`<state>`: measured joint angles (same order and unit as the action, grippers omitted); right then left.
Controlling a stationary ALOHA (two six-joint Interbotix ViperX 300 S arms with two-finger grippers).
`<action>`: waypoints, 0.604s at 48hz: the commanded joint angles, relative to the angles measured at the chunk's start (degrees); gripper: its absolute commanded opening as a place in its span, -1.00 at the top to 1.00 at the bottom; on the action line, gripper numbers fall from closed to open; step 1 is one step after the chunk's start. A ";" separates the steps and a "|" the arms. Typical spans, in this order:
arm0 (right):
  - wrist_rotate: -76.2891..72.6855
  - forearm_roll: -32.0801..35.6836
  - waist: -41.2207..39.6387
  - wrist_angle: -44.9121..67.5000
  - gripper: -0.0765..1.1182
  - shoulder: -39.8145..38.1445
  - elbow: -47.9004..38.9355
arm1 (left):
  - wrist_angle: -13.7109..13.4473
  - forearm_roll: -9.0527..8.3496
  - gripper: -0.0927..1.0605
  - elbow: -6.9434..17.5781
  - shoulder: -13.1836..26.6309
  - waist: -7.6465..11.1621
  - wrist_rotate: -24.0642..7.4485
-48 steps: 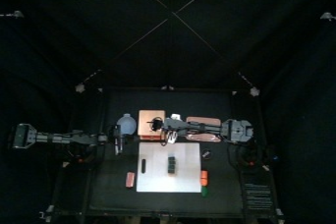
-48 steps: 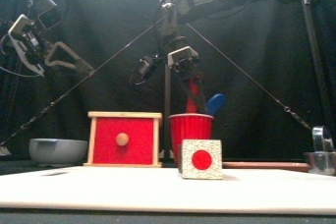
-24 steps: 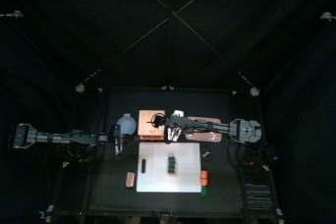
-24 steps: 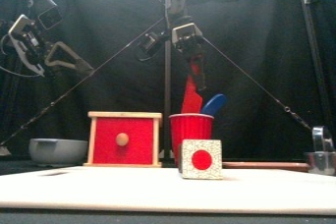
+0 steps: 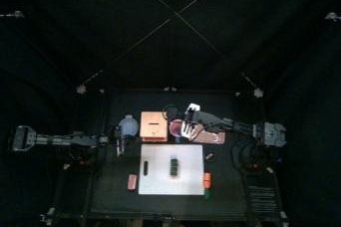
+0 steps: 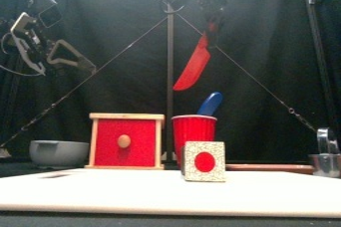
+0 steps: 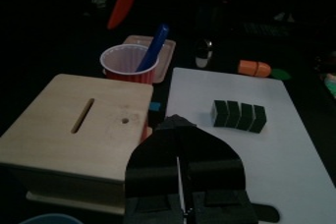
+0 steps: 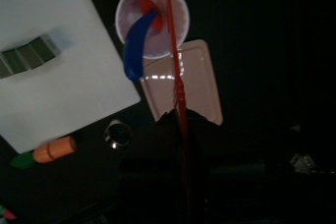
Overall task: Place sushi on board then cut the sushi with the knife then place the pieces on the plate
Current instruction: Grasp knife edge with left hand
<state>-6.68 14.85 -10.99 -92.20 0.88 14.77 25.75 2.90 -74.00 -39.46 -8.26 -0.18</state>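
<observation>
The dark green sushi roll [image 5: 174, 165] lies on the white board [image 5: 190, 176]; in the front view its speckled end with a red dot [image 6: 201, 161] faces me. My right gripper [image 6: 209, 10] is high above the red cup [image 6: 194, 136], shut on the red knife [image 6: 194, 64], which hangs blade down. The blue knife [image 6: 210, 104] stays in the cup. In the right wrist view the red knife [image 8: 178, 120] shows edge-on over the pink tray [image 8: 187, 92]. My left gripper [image 7: 172, 125] rests shut to the left of the wooden box and the board.
A blue-grey bowl [image 6: 58, 152] sits at the left beside the box [image 6: 127, 141]. The metal cutter [image 6: 325, 161] stands at the far right. A toy carrot, orange with a green top [image 5: 209, 193], lies right of the board, a reddish toy [image 5: 131, 180] left of it.
My right gripper has lifted the red knife clear of the cup and risen well above it, drawing back to the right. The left arm has not moved.
</observation>
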 commanded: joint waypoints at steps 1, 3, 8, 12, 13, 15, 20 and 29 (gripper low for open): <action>-0.88 1.85 1.49 2.81 0.21 -6.68 -1.49 | 0.53 0.09 0.89 1.76 -1.14 -0.18 0.09; -1.85 1.93 2.20 3.96 0.21 -8.00 -2.46 | 0.62 0.09 0.89 1.76 -1.58 -0.18 0.09; -5.27 2.37 4.22 7.91 0.21 -11.60 -5.19 | 0.62 0.09 0.89 1.85 -2.55 -0.26 0.09; -8.53 2.55 6.06 13.54 0.21 -15.73 -8.79 | 0.70 0.09 0.89 1.85 -2.81 -0.18 0.09; -9.23 2.37 6.50 14.94 0.21 -16.70 -9.84 | 0.70 0.09 0.89 1.85 -2.81 -0.26 0.09; -10.63 2.20 7.12 18.02 0.21 -18.46 -12.13 | 0.70 0.09 0.89 2.02 -2.81 -0.18 0.00; -13.71 1.23 8.35 23.82 0.21 -22.32 -18.54 | 0.79 0.09 0.89 2.29 -2.81 -0.18 -0.09; -16.61 0.70 10.11 36.47 0.21 -28.13 -29.27 | 0.79 0.00 0.89 3.43 -2.81 -0.09 -0.09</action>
<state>-22.94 15.82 -1.67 -61.35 -23.73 -11.78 25.93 2.90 -72.51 -42.36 -8.26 -0.18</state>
